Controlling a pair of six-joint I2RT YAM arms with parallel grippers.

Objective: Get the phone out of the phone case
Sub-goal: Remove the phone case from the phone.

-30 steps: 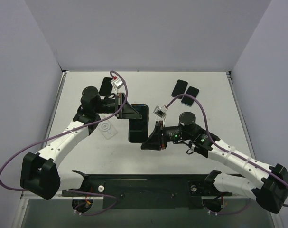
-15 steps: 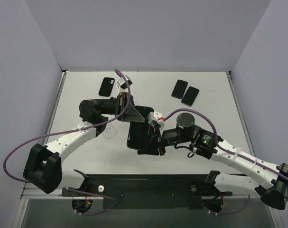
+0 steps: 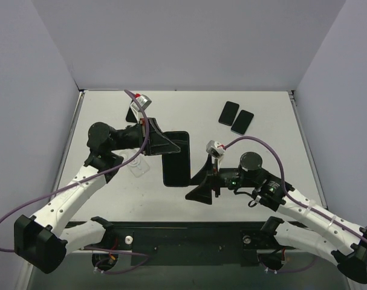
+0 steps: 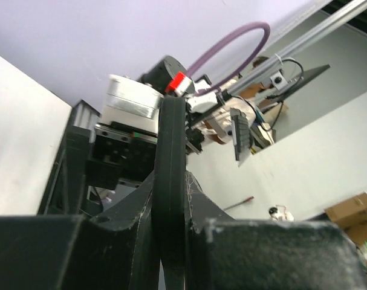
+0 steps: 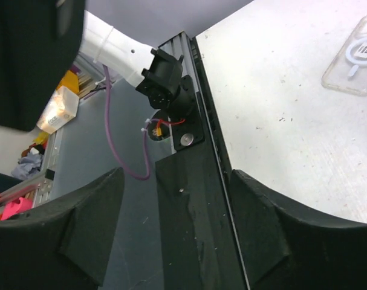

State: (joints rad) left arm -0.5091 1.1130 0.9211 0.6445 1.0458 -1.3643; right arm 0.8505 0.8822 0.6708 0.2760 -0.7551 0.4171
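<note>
Left gripper (image 3: 166, 142) was seen closed on the phone (image 3: 177, 162), holding it by its top end near the middle of the top view. In the left wrist view, the phone (image 4: 171, 163) was seen from its thin edge, squeezed tight between the two dark fingers (image 4: 110, 241). The phone was lifted off the table.

The right gripper (image 3: 198, 194) was found just right of the phone's bottom end and was not touching it. It was pointed toward the lower left of the top view. Its fingers (image 5: 56, 241) were spread wide apart in the right wrist view, and nothing was held between them. Only the black rail (image 5: 195, 199) and the table's near edge were seen through the gap.

The clear case (image 3: 136, 164) was lying flat on the table, left of the phone and under the left arm. It was apart from the phone. A round ring was seen on it. The case (image 5: 358, 54) was also seen at the upper right of the right wrist view.

Two more black phones (image 3: 236, 117) were lying side by side at the upper right of the table. Another black phone (image 3: 132, 115) was partly hidden behind the left arm at the upper left.
</note>
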